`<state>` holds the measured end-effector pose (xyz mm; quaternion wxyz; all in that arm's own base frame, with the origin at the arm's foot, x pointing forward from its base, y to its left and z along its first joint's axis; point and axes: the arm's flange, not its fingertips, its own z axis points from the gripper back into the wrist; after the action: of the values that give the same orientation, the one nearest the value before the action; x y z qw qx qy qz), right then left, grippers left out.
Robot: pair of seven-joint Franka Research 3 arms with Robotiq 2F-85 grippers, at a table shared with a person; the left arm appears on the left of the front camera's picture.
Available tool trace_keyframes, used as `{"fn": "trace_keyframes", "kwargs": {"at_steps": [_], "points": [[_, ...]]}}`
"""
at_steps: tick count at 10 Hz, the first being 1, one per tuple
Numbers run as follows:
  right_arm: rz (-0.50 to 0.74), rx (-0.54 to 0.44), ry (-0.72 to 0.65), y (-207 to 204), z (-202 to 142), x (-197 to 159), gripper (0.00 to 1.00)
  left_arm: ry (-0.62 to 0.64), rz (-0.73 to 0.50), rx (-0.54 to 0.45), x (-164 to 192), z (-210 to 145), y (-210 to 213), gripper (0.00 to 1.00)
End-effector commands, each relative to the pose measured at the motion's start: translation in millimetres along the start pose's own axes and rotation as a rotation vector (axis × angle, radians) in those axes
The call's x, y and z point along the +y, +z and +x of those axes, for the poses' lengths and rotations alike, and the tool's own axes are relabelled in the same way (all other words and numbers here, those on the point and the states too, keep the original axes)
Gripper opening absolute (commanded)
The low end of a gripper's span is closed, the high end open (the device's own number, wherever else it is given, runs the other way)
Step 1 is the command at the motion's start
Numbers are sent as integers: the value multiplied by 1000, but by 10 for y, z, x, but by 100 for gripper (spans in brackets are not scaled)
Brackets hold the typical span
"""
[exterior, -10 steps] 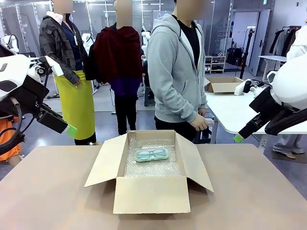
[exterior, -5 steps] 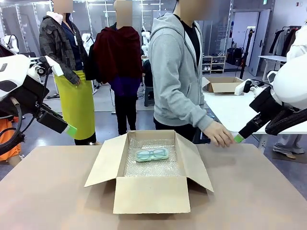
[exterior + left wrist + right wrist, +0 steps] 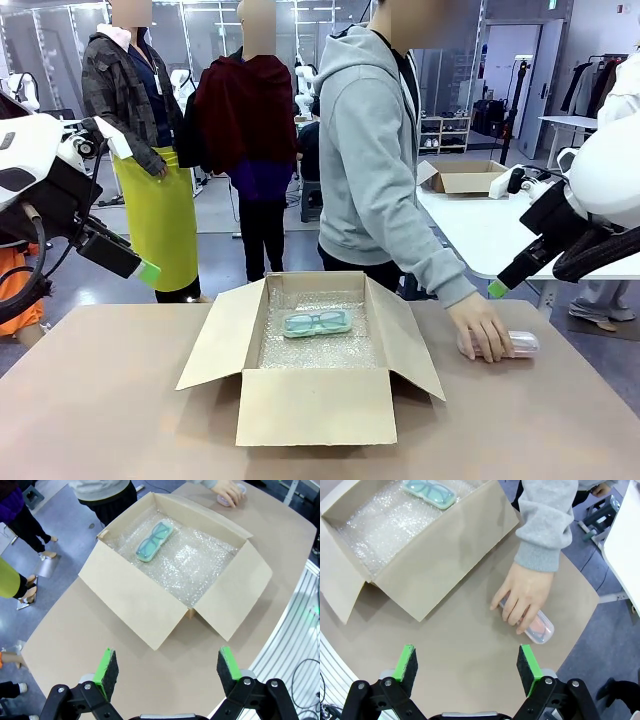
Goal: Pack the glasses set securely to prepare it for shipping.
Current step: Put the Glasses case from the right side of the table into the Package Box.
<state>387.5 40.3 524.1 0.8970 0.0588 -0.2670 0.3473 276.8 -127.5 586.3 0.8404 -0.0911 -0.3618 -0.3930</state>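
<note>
A clear case with teal-green glasses point(image 3: 317, 323) point(image 3: 154, 541) point(image 3: 429, 492) lies on bubble wrap point(image 3: 318, 345) inside the open cardboard box point(image 3: 312, 405). A person's hand point(image 3: 485, 338) point(image 3: 522, 597) presses a second clear case with pink glasses point(image 3: 518, 343) point(image 3: 540, 628) onto the table, right of the box. My left gripper point(image 3: 167, 666) hangs open high above the table's left side, with one green fingertip point(image 3: 148, 271) showing in the front view. My right gripper point(image 3: 467, 664) is open above the table near the hand, its green fingertip point(image 3: 497, 289) well above it.
The box flaps point(image 3: 214, 340) are spread outward to left and right. The brown table point(image 3: 110, 410) extends bare around the box. The person in a grey hoodie point(image 3: 375, 170) stands at the far side. Clothed mannequins stand behind.
The person's hand reached down to the right and set the pink-glasses case on the table. Both arms have stayed still.
</note>
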Motion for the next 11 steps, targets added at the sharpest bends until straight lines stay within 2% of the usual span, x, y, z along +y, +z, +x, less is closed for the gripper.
{"fn": "trace_keyframes", "kwargs": {"at_steps": [1,5,7,8,11], "points": [[0,0,0,0,0,0,100,-1,3,-7,0,2,5,100],[-15,71,88,223,-41,-147,100,-1,3,-7,0,2,5,100],[7,155,220,287,40,-295,100,-1,3,-7,0,2,5,100],[59,198,329,262,126,-403,100,-1,3,-7,0,2,5,100],[164,297,581,-34,328,-700,100,-1,3,-7,0,2,5,100]]}}
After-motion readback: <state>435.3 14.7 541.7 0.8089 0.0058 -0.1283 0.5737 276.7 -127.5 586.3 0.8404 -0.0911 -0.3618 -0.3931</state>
